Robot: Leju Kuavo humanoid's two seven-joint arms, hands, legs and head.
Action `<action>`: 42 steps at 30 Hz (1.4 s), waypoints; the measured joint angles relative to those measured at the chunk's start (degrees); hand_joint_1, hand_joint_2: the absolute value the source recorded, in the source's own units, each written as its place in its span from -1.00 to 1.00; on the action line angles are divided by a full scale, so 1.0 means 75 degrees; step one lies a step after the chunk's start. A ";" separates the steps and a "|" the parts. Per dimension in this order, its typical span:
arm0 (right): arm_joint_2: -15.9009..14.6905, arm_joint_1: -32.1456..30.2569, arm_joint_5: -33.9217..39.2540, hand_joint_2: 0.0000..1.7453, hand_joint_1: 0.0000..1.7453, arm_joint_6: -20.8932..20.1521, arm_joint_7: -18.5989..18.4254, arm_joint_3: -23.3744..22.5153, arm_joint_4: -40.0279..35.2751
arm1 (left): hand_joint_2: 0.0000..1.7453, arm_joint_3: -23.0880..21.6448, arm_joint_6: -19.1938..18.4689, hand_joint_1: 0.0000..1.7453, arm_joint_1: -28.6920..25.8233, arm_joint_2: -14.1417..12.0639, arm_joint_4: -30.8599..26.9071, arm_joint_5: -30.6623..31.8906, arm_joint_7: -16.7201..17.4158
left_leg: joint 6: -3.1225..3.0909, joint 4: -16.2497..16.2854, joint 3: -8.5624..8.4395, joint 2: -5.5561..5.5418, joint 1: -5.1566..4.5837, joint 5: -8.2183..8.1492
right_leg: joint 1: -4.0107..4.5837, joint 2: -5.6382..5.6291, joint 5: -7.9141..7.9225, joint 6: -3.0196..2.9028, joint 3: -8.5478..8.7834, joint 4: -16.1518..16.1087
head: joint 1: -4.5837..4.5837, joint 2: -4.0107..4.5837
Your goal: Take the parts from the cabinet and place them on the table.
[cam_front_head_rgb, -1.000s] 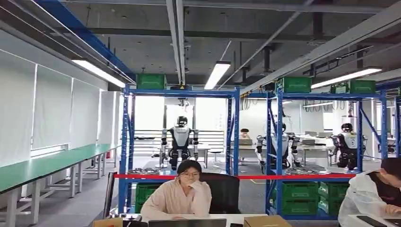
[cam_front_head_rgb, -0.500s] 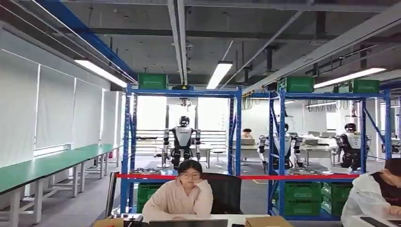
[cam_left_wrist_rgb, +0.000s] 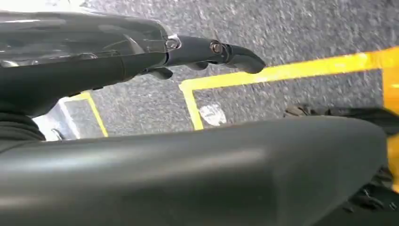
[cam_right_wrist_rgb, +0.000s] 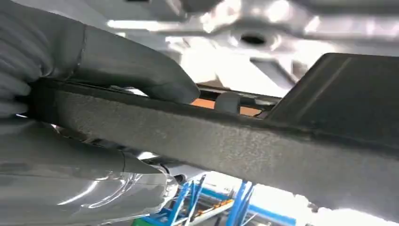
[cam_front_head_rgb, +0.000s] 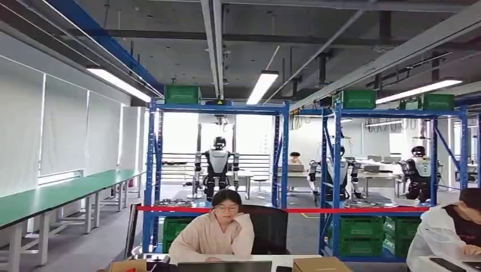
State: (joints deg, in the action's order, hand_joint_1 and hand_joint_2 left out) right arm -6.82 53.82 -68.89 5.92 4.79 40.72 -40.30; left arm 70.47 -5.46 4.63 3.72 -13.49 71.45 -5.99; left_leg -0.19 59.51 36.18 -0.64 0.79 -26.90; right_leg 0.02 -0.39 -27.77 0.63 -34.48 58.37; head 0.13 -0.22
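The right robot hand [cam_right_wrist_rgb: 94, 70] grips a flat dark part [cam_right_wrist_rgb: 226, 141], thumb pressed on its upper edge. The left robot hand [cam_left_wrist_rgb: 188, 52] hangs over grey floor [cam_left_wrist_rgb: 306, 28] with yellow lines [cam_left_wrist_rgb: 291, 70], fingers extended, holding nothing. Blue cabinet [cam_front_head_rgb: 218, 170] stands behind a seated person [cam_front_head_rgb: 218, 232].

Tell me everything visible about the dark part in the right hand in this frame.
In the right wrist view, the dark part is a long, flat piece seen edge-on, with a rough, grainy charcoal edge and a smoother dark face widening at its far end. It runs slantwise across the picture. The right hand grips it, grey thumb pressed on one face. Its full outline is cut off by the frame.
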 joint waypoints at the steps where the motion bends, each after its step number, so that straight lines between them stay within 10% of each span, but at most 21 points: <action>1: 0.0000 -0.0017 -0.0058 1.00 1.00 0.0006 -0.0003 0.0035 0.0058 | 1.00 0.0000 -0.0003 -1.00 -0.0012 0.0003 0.0000 -0.0006 -0.0006 | -0.0039 -0.0018 -0.0015 0.0002 0.0011 0.0008 | -0.0001 -0.0009 -0.0010 0.0030 0.0011 -0.0004 | 0.0000 0.0000; 3: 0.0006 -0.0034 -0.0154 1.00 1.00 0.0017 -0.0006 0.0096 0.0134 | 1.00 0.0000 0.0000 -1.00 0.0002 0.0009 -0.0003 -0.0009 -0.0020 | -0.0125 -0.0067 -0.0056 0.0017 0.0063 0.0031 | -0.0015 0.0015 -0.0251 0.0126 -0.0082 0.0266 | 0.0000 0.0000; 7: 0.0073 -0.0190 -0.0306 1.00 1.00 -0.0023 -0.0006 0.0187 0.0277 | 1.00 0.0000 -0.0017 -1.00 0.0015 0.0015 0.0000 -0.0017 -0.0038 | -0.0168 -0.0063 -0.0079 0.0016 0.0062 0.0009 | -0.0044 0.0022 -0.1095 0.0204 -0.1111 0.2413 | -0.0003 0.0003; 9: 0.0120 -0.0275 -0.0335 1.00 1.00 -0.0049 0.0003 0.0245 0.0318 | 1.00 0.0003 -0.0041 -1.00 0.0004 0.0015 0.0000 -0.0020 -0.0061 | -0.0166 -0.0062 -0.0105 0.0013 0.0062 -0.0002 | -0.0045 0.0022 -0.0692 0.0193 -0.0954 0.1955 | -0.0003 0.0003; 11: 0.0166 -0.0275 -0.0361 1.00 1.00 -0.0052 0.0012 0.0280 0.0332 | 1.00 0.0003 -0.0041 -1.00 0.0016 0.0017 0.0000 -0.0023 -0.0114 | -0.0134 -0.0063 -0.0162 0.0006 0.0060 -0.0032 | -0.0043 0.0022 0.0062 0.0135 -0.0290 0.0523 | 0.0000 0.0003; 12: 0.0178 -0.0273 -0.0361 1.00 1.00 -0.0052 0.0023 0.0280 0.0344 | 1.00 0.0003 -0.0041 -1.00 0.0017 0.0015 0.0000 -0.0023 -0.0137 | -0.0106 -0.0069 -0.0160 0.0005 0.0050 -0.0049 | -0.0028 0.0020 0.0091 0.0098 -0.0086 0.0106 | 0.0000 0.0003; 13: 0.0201 -0.0266 -0.0364 -1.00 -1.00 -0.0064 0.0038 0.0294 0.0361 | 1.00 0.0006 -0.0041 -1.00 0.0032 0.0015 0.0000 -0.0032 -0.0152 | -0.0075 -0.0057 -0.0136 -0.0001 0.0021 -0.0048 | 0.0012 0.0015 0.0091 0.0059 -0.0063 0.0004 | -0.0003 0.0003; 18: 0.0271 -0.0279 -0.0314 -1.00 -1.00 -0.0073 0.0120 0.0323 0.0414 | 1.00 0.0009 -0.0041 -1.00 -0.0001 0.0020 0.0000 -0.0067 -0.0195 | 0.0102 0.0035 -0.0112 0.0018 0.0025 -0.0227 | -0.0040 0.0020 0.0148 -0.0158 -0.0019 -0.0114 | 0.0000 0.0000; 21: 0.0329 -0.0282 -0.0227 -1.00 -1.00 -0.0125 0.0242 0.0323 0.0457 | 1.00 0.0009 -0.0041 -1.00 0.0000 0.0026 0.0000 -0.0064 -0.0166 | 0.0142 0.1695 0.0629 0.0021 0.0033 -0.1060 | -0.0023 0.0023 0.0141 -0.0194 -0.0019 -0.0107 | 0.0000 0.0003; 22: 0.0335 -0.0301 -0.0186 -1.00 -1.00 -0.0155 0.0274 0.0323 0.0472 | -1.00 0.0009 -0.0050 -1.00 -0.0013 0.0026 0.0000 -0.0067 -0.0169 | 0.0151 0.2178 0.0853 0.0020 0.0030 -0.1179 | -0.0015 0.0023 0.0137 -0.0199 -0.0016 -0.0105 | 0.0000 0.0003; 24: 0.0347 -0.0303 -0.0087 -1.00 -1.00 -0.0178 0.0379 0.0323 0.0510 | -1.00 0.0012 -0.0079 -1.00 -0.0025 0.0026 0.0000 -0.0067 -0.0219 | 0.0148 0.1898 0.0750 0.0023 0.0033 -0.0848 | -0.0013 0.0016 0.0131 -0.0197 -0.0001 -0.0098 | 0.0000 0.0003; 27: 0.0350 -0.0261 0.0097 -1.00 -1.00 -0.0245 0.0548 0.0303 0.0504 | -1.00 0.0012 -0.0073 -1.00 -0.0011 0.0023 0.0000 -0.0064 -0.0280 | 0.0085 0.0045 -0.0088 0.0026 0.0036 0.0047 | -0.0013 0.0000 0.0079 -0.0135 0.0036 -0.0064 | 0.0000 0.0003; 33: 0.0233 -0.0040 0.1302 -1.00 -1.00 -0.1153 0.1460 0.0149 0.0434 | -1.00 0.0012 -0.0064 -1.00 -0.0017 0.0023 0.0000 -0.0032 -0.0282 | -0.0106 -0.0121 -0.0173 0.0027 0.0032 0.0005 | 0.0009 0.0002 -0.0065 0.0083 -0.0031 0.0078 | -0.0003 0.0003; 37: -0.0158 0.0425 0.2516 -1.00 -1.00 -0.2181 0.2011 0.0189 0.0285 | -1.00 0.0018 -0.0082 -1.00 -0.0025 0.0003 0.0000 -0.0015 -0.0315 | -0.0183 -0.0115 -0.0175 0.0028 0.0039 0.0001 | -0.0035 0.0015 -0.1096 0.0210 -0.1018 0.2306 | -0.0003 0.0003; 39: -0.0409 0.0648 0.3070 -1.00 -1.00 -0.2638 0.2110 0.0277 0.0133 | -1.00 0.0020 -0.0093 -1.00 -0.0037 0.0003 0.0000 -0.0012 -0.0335 | -0.0184 -0.0108 -0.0183 0.0025 0.0040 -0.0001 | -0.0043 0.0017 -0.0879 0.0215 -0.1013 0.2228 | -0.0003 0.0003; 42: -0.0837 0.1229 0.4062 -1.00 -1.00 -0.3487 0.2165 0.0472 -0.0152 | -1.00 0.0020 -0.0111 -1.00 -0.0023 0.0003 0.0000 -0.0006 -0.0373 | -0.0162 -0.0107 -0.0200 0.0017 0.0034 -0.0016 | -0.0037 0.0020 0.0167 0.0143 -0.0114 0.0212 | -0.0003 0.0003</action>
State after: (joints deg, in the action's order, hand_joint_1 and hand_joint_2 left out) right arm -13.10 63.04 -38.43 -20.23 21.03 44.26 -41.44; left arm 70.62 -6.29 4.46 3.74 -13.49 71.41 -8.79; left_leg -1.40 58.71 34.68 -0.52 1.04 -27.02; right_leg -0.27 -0.24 -26.52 1.70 -35.33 59.96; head 0.11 -0.20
